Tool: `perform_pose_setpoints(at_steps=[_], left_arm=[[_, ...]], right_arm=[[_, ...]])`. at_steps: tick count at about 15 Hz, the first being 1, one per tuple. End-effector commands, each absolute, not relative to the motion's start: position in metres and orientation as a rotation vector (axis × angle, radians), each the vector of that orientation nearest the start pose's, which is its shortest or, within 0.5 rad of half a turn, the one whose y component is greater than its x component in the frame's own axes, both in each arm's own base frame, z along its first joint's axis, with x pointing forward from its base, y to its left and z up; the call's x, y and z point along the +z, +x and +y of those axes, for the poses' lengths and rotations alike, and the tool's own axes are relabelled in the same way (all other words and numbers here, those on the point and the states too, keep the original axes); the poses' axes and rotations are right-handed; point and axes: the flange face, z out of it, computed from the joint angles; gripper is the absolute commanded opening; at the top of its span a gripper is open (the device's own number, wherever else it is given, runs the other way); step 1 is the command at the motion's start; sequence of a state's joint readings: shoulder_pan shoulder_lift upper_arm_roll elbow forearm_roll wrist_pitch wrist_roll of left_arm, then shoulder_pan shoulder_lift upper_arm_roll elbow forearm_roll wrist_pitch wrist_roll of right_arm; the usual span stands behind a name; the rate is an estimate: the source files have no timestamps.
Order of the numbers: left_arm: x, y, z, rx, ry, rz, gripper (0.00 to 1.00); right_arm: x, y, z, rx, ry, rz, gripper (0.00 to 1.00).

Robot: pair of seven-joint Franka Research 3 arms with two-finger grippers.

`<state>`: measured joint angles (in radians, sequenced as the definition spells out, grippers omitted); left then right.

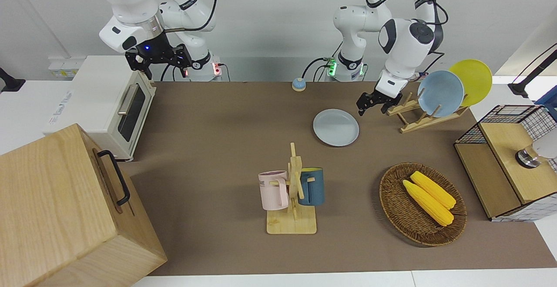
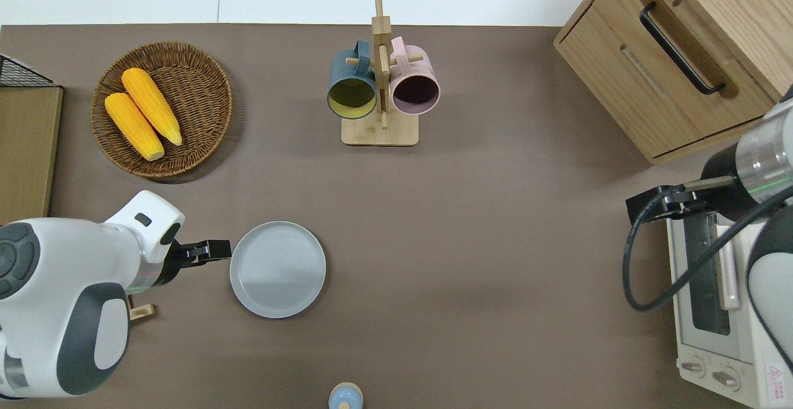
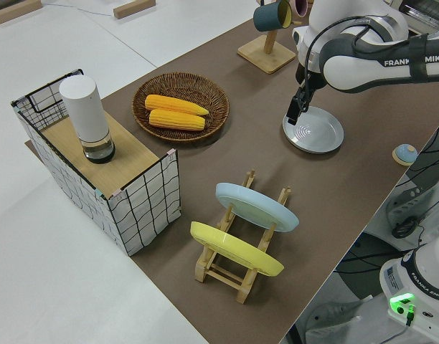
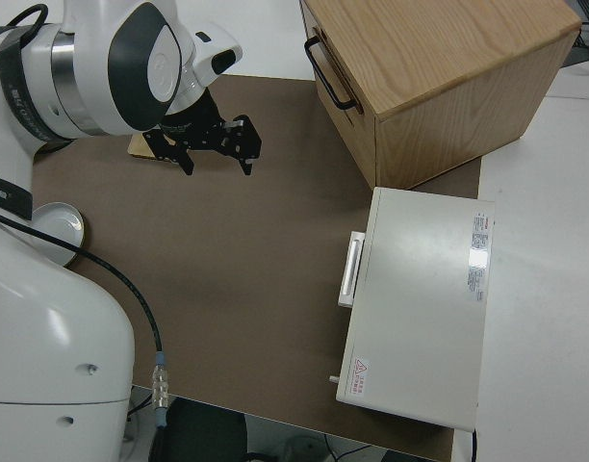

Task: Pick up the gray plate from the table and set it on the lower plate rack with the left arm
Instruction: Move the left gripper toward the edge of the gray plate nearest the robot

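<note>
Evidently the approach step: left gripper [image 2: 214,250] hangs just beside the rim of the gray plate [image 2: 277,269], on the side toward the left arm's end of the table, fingers wide open and holding nothing. Plate lies flat on the table [image 2: 495,260], not yet lifted. Next move, by my reading: lower the fingers astride the rim, close, lift, then carry to the lower plate rack [image 3: 237,254], where a light blue plate [image 3: 257,206] and yellow plate [image 3: 236,249] already stand. Free slots hard to make out; overhead, the arm hides nearly all of the rack. Right arm parked; its gripper [image 4: 215,146] stands open.
</note>
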<state>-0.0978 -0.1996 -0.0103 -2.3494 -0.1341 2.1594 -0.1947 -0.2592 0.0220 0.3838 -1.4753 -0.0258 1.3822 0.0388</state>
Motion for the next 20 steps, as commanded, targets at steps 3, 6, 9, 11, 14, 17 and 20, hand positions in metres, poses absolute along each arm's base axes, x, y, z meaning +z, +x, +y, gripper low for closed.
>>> perform_pose_setpoints(at_steps=[3,6,9,11,14,17,20], left_arm=[[0.37,0.442,-0.06,-0.02,-3.266,-0.345,1.0],[0.347,0.442,-0.064,0.05,-3.262,-0.355,1.0],[0.322,0.443,-0.079,0.1,-3.242,-0.41,0.99],[0.306,0.443,-0.092,0.119,-3.231,-0.422,0.99],[0.292,0.444,-0.099,0.131,-3.226,-0.424,0.99],[0.291,0.444,-0.099,0.132,-3.224,-0.417,0.98],[0.289,0.444,-0.098,0.139,-3.222,-0.42,0.59]], right_arm=[[0.646,0.536,0.06,0.181,-3.167,-0.108,0.983],[0.646,0.536,0.06,0.178,-3.169,-0.108,0.983],[0.646,0.535,0.06,0.176,-3.169,-0.108,0.983],[0.646,0.536,0.06,0.179,-3.167,-0.108,0.983],[0.646,0.536,0.059,0.179,-3.167,-0.106,0.983],[0.646,0.536,0.06,0.179,-3.169,-0.108,0.983],[0.646,0.535,0.06,0.181,-3.168,-0.108,0.983]])
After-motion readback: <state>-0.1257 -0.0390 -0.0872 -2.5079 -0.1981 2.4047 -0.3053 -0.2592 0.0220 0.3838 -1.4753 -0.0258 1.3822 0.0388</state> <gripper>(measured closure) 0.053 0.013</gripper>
